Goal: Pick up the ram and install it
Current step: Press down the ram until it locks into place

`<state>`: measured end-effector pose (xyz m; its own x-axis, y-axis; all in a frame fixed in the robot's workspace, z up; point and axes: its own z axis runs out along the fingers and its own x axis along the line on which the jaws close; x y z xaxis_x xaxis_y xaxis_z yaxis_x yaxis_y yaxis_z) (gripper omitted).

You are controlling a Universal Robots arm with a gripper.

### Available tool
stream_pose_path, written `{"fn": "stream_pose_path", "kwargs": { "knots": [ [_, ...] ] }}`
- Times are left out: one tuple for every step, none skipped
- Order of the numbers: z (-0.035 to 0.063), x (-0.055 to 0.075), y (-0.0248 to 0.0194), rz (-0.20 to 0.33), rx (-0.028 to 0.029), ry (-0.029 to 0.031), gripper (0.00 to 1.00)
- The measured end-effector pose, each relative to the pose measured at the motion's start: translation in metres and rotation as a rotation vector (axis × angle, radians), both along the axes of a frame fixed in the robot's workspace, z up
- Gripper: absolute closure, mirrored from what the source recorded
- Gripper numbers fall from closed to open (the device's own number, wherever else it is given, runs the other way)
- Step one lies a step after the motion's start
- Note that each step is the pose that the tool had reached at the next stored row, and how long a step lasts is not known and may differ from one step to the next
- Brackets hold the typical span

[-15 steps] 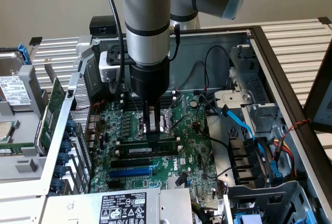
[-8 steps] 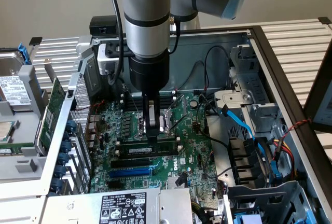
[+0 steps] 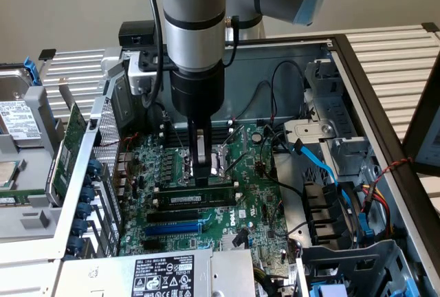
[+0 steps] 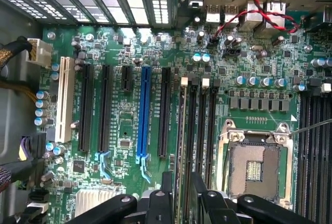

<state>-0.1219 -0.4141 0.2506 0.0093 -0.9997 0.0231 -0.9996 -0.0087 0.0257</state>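
Hand (image 3: 200, 179) (image 4: 181, 203) set narrow, fingers (image 4: 167, 195) parted just above the top edge of the ram (image 3: 196, 197) (image 4: 181, 146) near its middle. Ram stands on edge along a black memory slot of the motherboard (image 3: 258, 197), white label facing the exterior camera; how deep it sits in the slot cannot be told. CPU socket (image 4: 255, 168) lies on one side of it, blue slot (image 3: 173, 228) (image 4: 143, 112) on the other. Board sits inside the open computer case (image 3: 357, 91). Green expansion card (image 3: 65, 149) stands outside the case, at the exterior view's left.
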Motion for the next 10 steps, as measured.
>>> {"fn": "stream_pose_path", "kwargs": {
  "knots": [
    [0.0012,0.0000,0.0000,0.000,0.0001,0.0000,0.72],
    [0.0021,0.0000,0.0000,0.000,0.0000,0.0000,0.72],
    [0.0028,0.0000,0.0000,0.000,0.0000,0.0001,0.72],
    [0.0033,0.0000,-0.0001,0.000,0.0001,0.0005,0.72],
    [0.0034,0.0000,-0.0002,-0.002,0.0002,0.0016,0.72],
    [0.0034,0.0000,-0.0002,-0.004,0.0002,0.0025,0.74],
    [0.0034,-0.0001,-0.0003,-0.007,0.0002,0.0037,0.80],
    [0.0035,-0.0002,-0.0004,-0.010,0.0001,0.0043,0.80],
    [0.0036,-0.0003,-0.0004,-0.013,-0.0001,0.0044,0.87],
    [0.0035,-0.0006,-0.0004,-0.016,-0.0001,0.0045,0.89]
  ]
}}
